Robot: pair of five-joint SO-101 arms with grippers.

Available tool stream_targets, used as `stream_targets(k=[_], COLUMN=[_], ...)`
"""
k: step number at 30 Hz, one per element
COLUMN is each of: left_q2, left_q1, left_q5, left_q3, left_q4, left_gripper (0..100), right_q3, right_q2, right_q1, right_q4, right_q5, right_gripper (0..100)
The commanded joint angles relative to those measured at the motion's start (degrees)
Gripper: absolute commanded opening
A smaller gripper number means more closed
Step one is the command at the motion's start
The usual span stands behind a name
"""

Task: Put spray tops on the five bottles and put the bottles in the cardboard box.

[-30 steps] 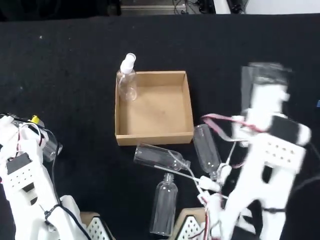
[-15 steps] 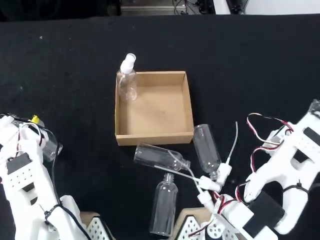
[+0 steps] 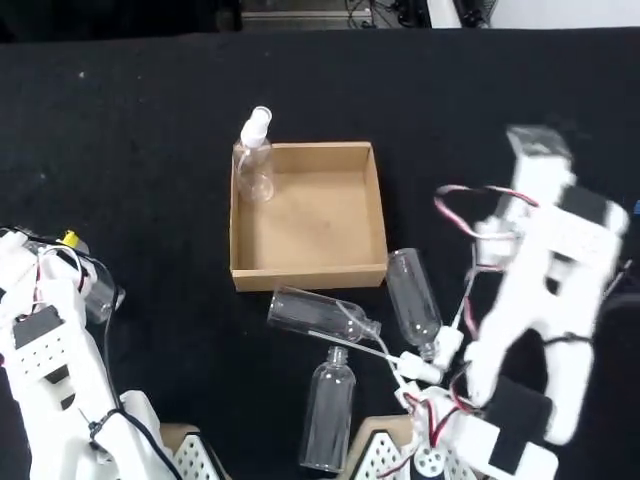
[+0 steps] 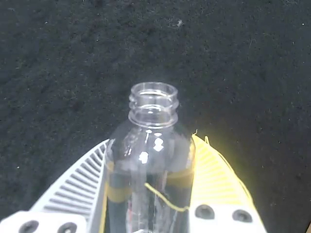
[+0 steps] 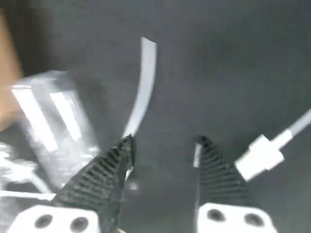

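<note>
Swinging down from the near right corner, your right arm [image 3: 545, 250] is now hovering over the loose spray tops [image 3: 440, 345]. Your right gripper [image 5: 163, 143] is holding its jaws apart, a thin tube [image 5: 142, 87] lying beside one fingertip. Your left gripper [image 4: 150, 160] is clamping an uncapped bottle [image 4: 153, 104] at near left. Before closing, be centring on the white head [image 5: 260, 155], not the tube. The box [image 3: 308, 272] is sitting mid-table.
</note>
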Motion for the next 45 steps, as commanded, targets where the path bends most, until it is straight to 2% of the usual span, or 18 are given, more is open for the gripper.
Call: stream_targets(k=[1,4,10,14,22,27,34,37,45], left_q2=[-1.32,-1.32,-1.32,-1.41,-1.49,-1.67,-1.67,-1.67,-1.58], left_q1=[-0.22,-0.22,-0.22,-0.22,-0.22,-0.22,-0.22,-0.22,-0.22], left_q5=[0.53,0.53,0.53,0.53,0.53,0.53,0.53,0.53,0.53], left_q3=[-2.77,-2.77,-2.77,-2.77,-2.77,-2.77,-2.77,-2.77,-2.77], left_q4=[-1.23,-1.23,-1.23,-1.23,-1.23,-1.23,-1.23,-1.23,-1.23], left_gripper=[3,3,3,3,3,3,3,3,3], right_q3=[-8.13,-7.25,0.31,1.89,2.42,4.88,6.81,7.52,9.10], right_q2=[-0.66,-0.22,4.09,9.80,15.25,17.10,17.36,17.10,17.01], right_q1=[-13.45,-21.27,-28.13,-28.22,-28.57,-28.66,-28.40,-28.48,-28.22], right_q4=[2.64,-2.29,-17.58,-23.12,-27.34,-28.75,-29.10,-29.01,-28.57], right_q5=[-4.84,-7.65,-12.04,-12.92,-12.92,-12.84,-12.31,-12.31,-10.55], right_gripper=[15.4,15.3,15.2,15.2,14.8,7.4,6.4,0.7,0.9])
